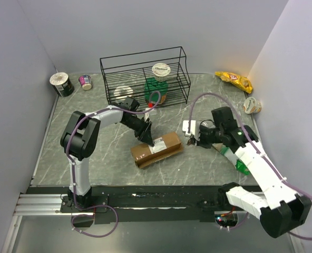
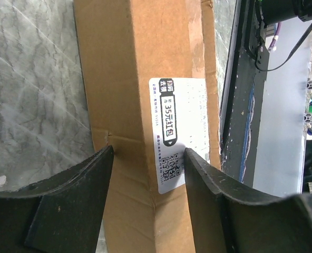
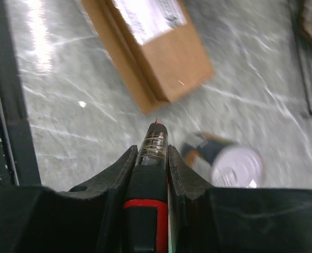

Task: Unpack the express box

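You've got matt brown cardboard on the express box [image 1: 157,149], faintly fibrous, with a smooth white paper label [image 2: 178,132] stuck on it. The table [image 1: 93,158] is a grey marble-look slab, polished, catching glare. At 12 o'clock the rack [image 1: 145,76] is thin black wire. On your left gripper [image 2: 149,149] the fingers [image 2: 66,200] are grainy matt black plastic. In your right gripper [image 3: 152,149] the tool [image 3: 145,211] is glossy red-and-black plastic. At 2 o'clock the bag [image 1: 233,80] is shiny yellow film.

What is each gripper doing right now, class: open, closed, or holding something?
Left gripper: holding the express box, at its label.
Right gripper: closed on a black-and-red pen-like tool.
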Robot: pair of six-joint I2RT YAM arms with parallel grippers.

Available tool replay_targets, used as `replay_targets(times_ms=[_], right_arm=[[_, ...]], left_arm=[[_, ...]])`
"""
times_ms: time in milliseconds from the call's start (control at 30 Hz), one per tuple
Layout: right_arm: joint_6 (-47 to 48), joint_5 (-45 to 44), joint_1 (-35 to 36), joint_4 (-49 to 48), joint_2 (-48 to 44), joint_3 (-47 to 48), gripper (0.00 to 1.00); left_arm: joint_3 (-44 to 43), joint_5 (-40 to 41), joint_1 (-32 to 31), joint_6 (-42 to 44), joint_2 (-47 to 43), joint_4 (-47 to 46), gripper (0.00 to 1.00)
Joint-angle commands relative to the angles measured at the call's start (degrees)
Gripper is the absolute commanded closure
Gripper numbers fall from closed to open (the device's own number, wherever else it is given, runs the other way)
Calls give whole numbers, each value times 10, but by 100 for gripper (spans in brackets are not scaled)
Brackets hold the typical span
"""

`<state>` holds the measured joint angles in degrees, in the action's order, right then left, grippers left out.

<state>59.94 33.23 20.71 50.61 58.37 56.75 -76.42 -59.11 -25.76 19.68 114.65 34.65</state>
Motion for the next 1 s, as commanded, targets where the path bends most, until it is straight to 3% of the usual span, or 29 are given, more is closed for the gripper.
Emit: replay_targets(times_ms=[0, 300, 367, 500, 667, 933, 967], right_arm=[[-48, -30, -15, -1, -52, 56, 100], [-299, -95, -15, -125, -94, 31, 100], [-378, -115, -15, -155, -105, 21, 100], [-434, -169, -44, -169, -125, 20, 100], [-389, -286, -71, -222, -163, 7, 100], [-254, -259, -70, -290, -218, -70, 100], [-240, -258, -70, -294, -228, -79, 100]], left_arm=[[11, 123, 4, 55, 28, 1, 40], [-33, 21, 4, 47, -35, 14, 30], [-33, 19, 4, 17, -61, -8, 27], [-15, 48, 5, -29, -139, -54, 21], [28, 102, 4, -49, -196, -68, 17], [98, 185, -3, -10, -259, -64, 13], [109, 197, -8, -4, -268, -64, 4]])
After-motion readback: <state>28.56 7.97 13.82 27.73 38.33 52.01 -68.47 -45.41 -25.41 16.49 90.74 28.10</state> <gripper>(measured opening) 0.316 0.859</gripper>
